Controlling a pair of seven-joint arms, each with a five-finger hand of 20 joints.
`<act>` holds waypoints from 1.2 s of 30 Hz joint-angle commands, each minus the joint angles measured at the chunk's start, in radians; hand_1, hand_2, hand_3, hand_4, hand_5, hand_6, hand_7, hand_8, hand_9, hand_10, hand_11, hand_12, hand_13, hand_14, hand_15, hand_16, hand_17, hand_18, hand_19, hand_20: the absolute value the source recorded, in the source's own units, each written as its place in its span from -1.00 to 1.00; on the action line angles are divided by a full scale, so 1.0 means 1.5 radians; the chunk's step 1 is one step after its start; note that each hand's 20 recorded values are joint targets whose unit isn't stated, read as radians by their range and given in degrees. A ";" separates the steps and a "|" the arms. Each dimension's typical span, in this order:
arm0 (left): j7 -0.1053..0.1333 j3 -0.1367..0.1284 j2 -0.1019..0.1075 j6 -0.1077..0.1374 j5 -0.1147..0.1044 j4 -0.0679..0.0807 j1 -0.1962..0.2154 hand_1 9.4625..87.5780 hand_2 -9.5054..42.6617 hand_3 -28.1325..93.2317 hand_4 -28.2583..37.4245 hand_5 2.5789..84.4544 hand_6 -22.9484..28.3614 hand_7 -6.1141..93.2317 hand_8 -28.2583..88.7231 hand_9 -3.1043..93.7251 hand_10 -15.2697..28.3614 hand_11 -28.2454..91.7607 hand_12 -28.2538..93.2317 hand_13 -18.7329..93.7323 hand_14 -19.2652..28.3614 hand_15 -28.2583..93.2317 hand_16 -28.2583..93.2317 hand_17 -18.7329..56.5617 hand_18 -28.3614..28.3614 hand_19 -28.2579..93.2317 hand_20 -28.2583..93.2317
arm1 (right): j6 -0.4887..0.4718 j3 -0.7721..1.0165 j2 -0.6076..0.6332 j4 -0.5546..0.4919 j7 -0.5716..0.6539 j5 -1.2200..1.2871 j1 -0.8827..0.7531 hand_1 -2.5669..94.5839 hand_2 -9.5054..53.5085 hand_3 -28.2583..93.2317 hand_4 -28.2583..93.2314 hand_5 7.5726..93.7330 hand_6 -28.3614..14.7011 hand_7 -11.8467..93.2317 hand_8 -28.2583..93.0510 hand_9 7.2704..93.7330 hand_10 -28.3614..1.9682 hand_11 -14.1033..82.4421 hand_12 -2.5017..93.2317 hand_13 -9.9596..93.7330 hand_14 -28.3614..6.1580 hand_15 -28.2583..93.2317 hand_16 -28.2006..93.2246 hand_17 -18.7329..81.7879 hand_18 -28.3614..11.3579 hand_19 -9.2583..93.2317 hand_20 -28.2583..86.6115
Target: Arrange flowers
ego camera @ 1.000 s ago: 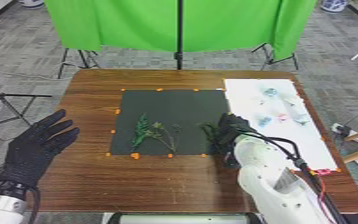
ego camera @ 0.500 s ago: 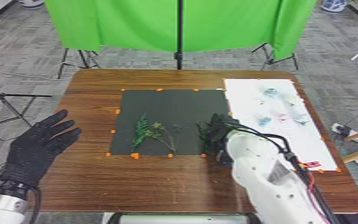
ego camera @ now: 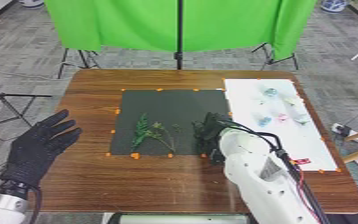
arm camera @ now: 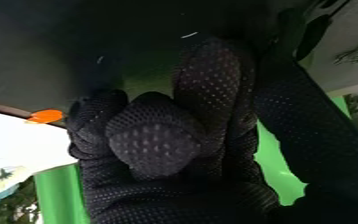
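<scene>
R hand (ego camera: 213, 131) is over the near right part of the dark mat (ego camera: 175, 99); its fingers are closed. L hand (ego camera: 42, 144) waits relaxed above the table (ego camera: 91, 112), w/ fingers apart and nothing in it. On the mat lie a leafy green stem (ego camera: 141, 132) and, just beside it, a thin branched stem (ego camera: 165, 137). Step now is prob. the placing of greenery; flowers seem to be for later. Next move calls for setting any held stem flat next to the others, then lifting R hand w/o dragging the leaves. Mat looks matte and smooth, fixed w/ small pcs of orange tape (ego camera: 135, 156). On the white sheet (ego camera: 246, 90) wait the soft, rounded blue flower (ego camera: 264, 121) and pink flower (ego camera: 282, 117), etc. The glove fabric has a fine dotted texture.
</scene>
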 commanded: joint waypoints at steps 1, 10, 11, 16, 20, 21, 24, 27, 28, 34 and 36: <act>-0.010 0.000 -0.007 0.000 -0.001 0.005 0.003 -0.58 -0.75 0.63 -0.92 -0.13 0.00 -0.46 -0.69 -0.26 0.30 -0.06 -0.33 -0.17 0.49 0.07 -0.57 -0.70 0.79 0.26 -0.45 | -0.019 -0.007 -0.007 0.001 0.006 0.008 -0.014 -0.21 -0.82 0.91 -0.84 0.49 0.19 0.58 -0.42 1.00 0.51 0.30 -0.52 1.00 0.52 0.51 -0.09 0.34 -0.66 1.00 0.03; -0.011 -0.002 -0.010 -0.002 0.001 0.004 0.004 -0.58 -0.75 0.63 -0.91 -0.14 0.01 -0.47 -0.68 -0.26 0.31 -0.06 -0.33 -0.17 0.49 0.08 -0.56 -0.70 0.79 0.26 -0.45 | -0.003 0.011 0.008 -0.021 -0.014 -0.025 -0.009 -0.32 -0.76 0.90 -0.90 0.49 0.22 0.55 -0.45 1.00 0.51 0.29 -0.52 1.00 0.51 0.50 -0.08 0.33 -0.65 1.00 0.03; -0.011 -0.002 -0.010 -0.002 0.001 0.004 0.004 -0.58 -0.75 0.62 -0.91 -0.14 0.01 -0.47 -0.68 -0.26 0.31 -0.06 -0.33 -0.17 0.49 0.08 -0.56 -0.70 0.79 0.26 -0.45 | -0.002 0.014 0.009 -0.025 -0.016 -0.029 -0.009 -0.34 -0.75 0.89 -0.90 0.49 0.23 0.55 -0.46 1.00 0.51 0.29 -0.52 1.00 0.51 0.50 -0.08 0.33 -0.65 1.00 0.03; -0.010 -0.004 -0.012 -0.002 0.001 0.002 0.008 -0.58 -0.74 0.62 -0.91 -0.13 0.01 -0.47 -0.68 -0.26 0.31 -0.06 -0.33 -0.17 0.50 0.08 -0.56 -0.70 0.80 0.26 -0.45 | 0.000 0.031 0.016 -0.048 -0.019 -0.016 -0.002 -0.42 -0.73 0.86 -0.89 0.51 0.23 0.63 -0.83 1.00 0.50 0.28 -0.51 1.00 0.51 0.49 -0.05 0.32 -0.65 1.00 0.03; -0.011 -0.003 -0.012 -0.003 0.002 0.003 0.006 -0.57 -0.73 0.61 -0.90 -0.13 0.01 -0.47 -0.68 -0.26 0.31 -0.06 -0.33 -0.16 0.50 0.08 -0.56 -0.70 0.80 0.27 -0.45 | 0.006 0.048 0.014 -0.064 -0.020 0.002 0.006 -0.53 -0.72 0.78 -0.91 0.50 0.21 0.64 -0.91 1.00 0.49 0.25 -0.50 1.00 0.50 0.47 -0.04 0.32 -0.65 1.00 0.03; -0.011 -0.003 -0.012 -0.003 0.002 0.003 0.006 -0.57 -0.73 0.61 -0.90 -0.13 0.01 -0.47 -0.68 -0.26 0.31 -0.06 -0.33 -0.16 0.50 0.08 -0.56 -0.70 0.80 0.27 -0.45 | -0.002 0.053 0.013 -0.068 -0.015 0.013 0.011 -0.56 -0.71 0.76 -0.92 0.49 0.21 0.64 -0.91 1.00 0.49 0.25 -0.49 1.00 0.49 0.47 -0.03 0.32 -0.66 1.00 0.03; -0.007 -0.002 -0.009 -0.001 0.000 0.002 0.009 -0.58 -0.74 0.62 -0.90 -0.13 0.01 -0.47 -0.68 -0.26 0.31 -0.06 -0.33 -0.16 0.50 0.08 -0.56 -0.70 0.80 0.27 -0.46 | -0.005 0.071 0.015 -0.084 -0.012 0.034 0.012 -0.61 -0.68 0.73 -0.93 0.49 0.20 0.63 -0.91 1.00 0.47 0.24 -0.49 1.00 0.48 0.47 -0.03 0.31 -0.68 1.00 0.04; -0.004 -0.001 -0.006 0.001 -0.001 0.002 0.009 -0.57 -0.74 0.62 -0.90 -0.13 0.01 -0.47 -0.68 -0.26 0.31 -0.06 -0.33 -0.16 0.50 0.08 -0.56 -0.70 0.80 0.27 -0.46 | -0.008 0.082 0.040 -0.090 -0.021 0.010 0.015 -0.61 -0.68 0.72 -0.93 0.46 0.19 0.62 -0.91 1.00 0.41 0.18 -0.44 0.95 0.45 0.48 -0.02 0.25 -0.68 1.00 0.03; -0.003 -0.001 -0.005 0.002 -0.001 0.002 0.010 -0.57 -0.74 0.62 -0.91 -0.13 0.01 -0.47 -0.68 -0.26 0.31 -0.06 -0.33 -0.16 0.50 0.08 -0.56 -0.70 0.80 0.27 -0.46 | -0.002 0.085 0.055 -0.088 -0.026 0.001 0.015 -0.60 -0.70 0.72 -0.92 0.41 0.18 0.60 -0.92 0.99 0.38 0.12 -0.38 0.89 0.41 0.51 -0.03 0.20 -0.67 0.99 0.01; 0.000 -0.005 -0.006 0.004 -0.001 0.001 0.014 -0.57 -0.74 0.62 -0.90 -0.13 0.01 -0.47 -0.68 -0.26 0.31 -0.06 -0.33 -0.16 0.50 0.08 -0.56 -0.70 0.80 0.27 -0.46 | 0.059 0.119 0.149 -0.074 -0.068 -0.073 -0.008 -0.55 -0.79 0.75 -0.93 0.16 0.11 0.29 -0.94 0.55 0.10 0.23 -0.35 0.57 0.17 0.62 -0.10 0.01 -0.62 0.87 0.01; 0.000 -0.006 -0.007 0.004 0.000 0.000 0.015 -0.57 -0.74 0.62 -0.90 -0.13 0.01 -0.47 -0.68 -0.26 0.31 -0.06 -0.33 -0.16 0.50 0.08 -0.57 -0.70 0.80 0.27 -0.46 | 0.093 0.118 0.187 -0.061 -0.088 -0.102 -0.017 -0.52 -0.83 0.78 -0.94 0.20 0.12 -0.06 -0.87 0.46 0.07 0.15 -0.42 0.50 0.13 0.61 -0.14 0.00 -0.63 0.86 0.03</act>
